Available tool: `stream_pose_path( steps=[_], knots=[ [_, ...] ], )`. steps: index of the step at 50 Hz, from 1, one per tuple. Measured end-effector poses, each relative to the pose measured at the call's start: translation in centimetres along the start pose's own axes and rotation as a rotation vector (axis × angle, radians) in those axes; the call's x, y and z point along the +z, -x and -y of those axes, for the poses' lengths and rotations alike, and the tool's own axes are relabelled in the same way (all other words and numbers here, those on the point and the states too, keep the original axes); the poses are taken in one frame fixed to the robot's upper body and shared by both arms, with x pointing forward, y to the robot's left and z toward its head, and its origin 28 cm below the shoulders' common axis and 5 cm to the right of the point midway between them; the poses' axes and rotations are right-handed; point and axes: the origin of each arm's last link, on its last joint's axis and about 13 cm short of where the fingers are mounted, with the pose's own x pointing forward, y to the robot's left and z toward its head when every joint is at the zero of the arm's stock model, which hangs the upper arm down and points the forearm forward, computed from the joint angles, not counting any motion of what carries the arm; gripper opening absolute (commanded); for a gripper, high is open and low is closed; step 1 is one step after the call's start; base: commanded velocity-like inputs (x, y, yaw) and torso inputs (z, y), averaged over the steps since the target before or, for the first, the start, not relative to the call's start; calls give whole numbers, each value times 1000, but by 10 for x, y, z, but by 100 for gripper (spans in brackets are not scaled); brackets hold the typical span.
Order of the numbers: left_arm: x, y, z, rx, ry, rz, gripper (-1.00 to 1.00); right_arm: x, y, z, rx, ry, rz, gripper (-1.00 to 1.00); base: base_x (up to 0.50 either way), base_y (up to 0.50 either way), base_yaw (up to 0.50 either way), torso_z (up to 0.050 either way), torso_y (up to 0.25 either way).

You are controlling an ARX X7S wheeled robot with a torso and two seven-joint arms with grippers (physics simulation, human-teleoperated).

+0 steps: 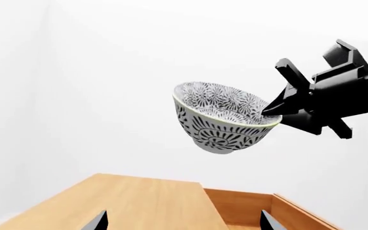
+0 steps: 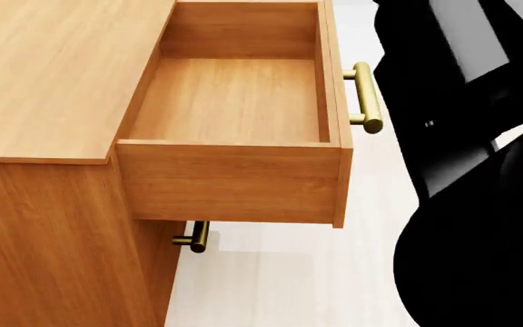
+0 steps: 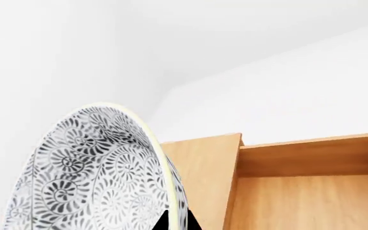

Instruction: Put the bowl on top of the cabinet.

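The bowl (image 1: pixel 225 117) hangs in the air above the cabinet (image 2: pixel 52 75), pinched by its rim in the right gripper (image 1: pixel 270 109), whose jaws are closed on the yellow-green edge with one finger inside and one outside. The bowl tilts, its mouth turned partly sideways. So the carry step is in hand: the bowl is lifted and not yet set down. From the left wrist view it sits high over the cabinet's flat top, near the line where the top meets the open drawer (image 2: pixel 234 102); how high, and whether it is over the top or over the drawer, I cannot tell. The next move, as I judge it, calls for shifting the bowl clear of the drawer and over the top, levelling it so its foot faces down, lowering until it rests, then releasing. A tilted release could let it roll or drop into the drawer. The left gripper (image 1: pixel 182 221) shows only as two dark fingertips, well apart with nothing between them, pointing toward the cabinet's top. In the head view neither the bowl nor either gripper appears; a dark mass of robot body fills the side beside the drawer's handle (image 2: pixel 363 97). In the right wrist view the bowl is cut off and hides most of the gripper.
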Motion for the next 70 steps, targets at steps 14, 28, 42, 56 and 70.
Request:
stream_pose_path(
  steps=[14, 28, 42, 56, 70],
  knots=[
    [2, 0, -1, 5, 4, 5, 100, -7, -1, -11, 74, -20, -48, -100, 0, 0, 0, 0, 0],
    [4, 0, -3, 10, 10, 9, 100, -20, -4, -19, 115, -61, -109, -100, 0, 0, 0, 1, 0],
    [8, 1, -4, 14, 24, 15, 100, -34, -5, -31, 121, -44, -176, -100, 0, 0, 0, 0, 1],
    [13, 0, -6, 19, 41, 20, 100, -43, -7, -35, 100, -36, -205, -100, 0, 0, 0, 0, 0],
    [17, 0, -6, 22, 47, 23, 100, -47, -9, -36, 49, -72, -203, -100, 0, 0, 0, 0, 1]
  ],
)
